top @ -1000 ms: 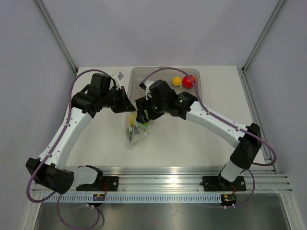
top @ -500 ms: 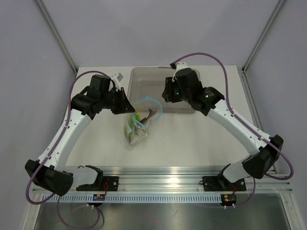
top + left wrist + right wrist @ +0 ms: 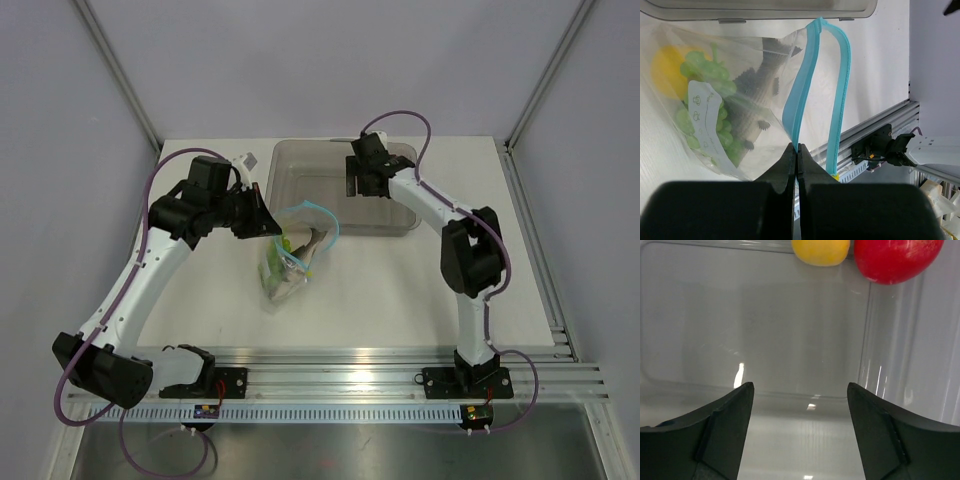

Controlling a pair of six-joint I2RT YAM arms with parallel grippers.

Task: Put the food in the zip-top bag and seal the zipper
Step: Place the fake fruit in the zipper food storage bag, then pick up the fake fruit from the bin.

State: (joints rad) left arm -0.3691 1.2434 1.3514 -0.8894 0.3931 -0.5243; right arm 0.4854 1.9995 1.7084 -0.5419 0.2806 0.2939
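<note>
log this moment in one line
left gripper shut on bag at zipper | right gripper open over tray | bagged: grapes, fish | in tray: yellow fruit, red fruit | zipper unsealed

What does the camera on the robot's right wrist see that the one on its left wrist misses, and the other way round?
Only the right wrist view shows the yellow round fruit and the red round fruit, with the right gripper open. Only the left wrist view shows the zip-top bag, which holds a green grape bunch, a bagged yellow fruit and a dark jagged toy, and the left gripper pinching its teal zipper. Both show the clear tray.
</note>
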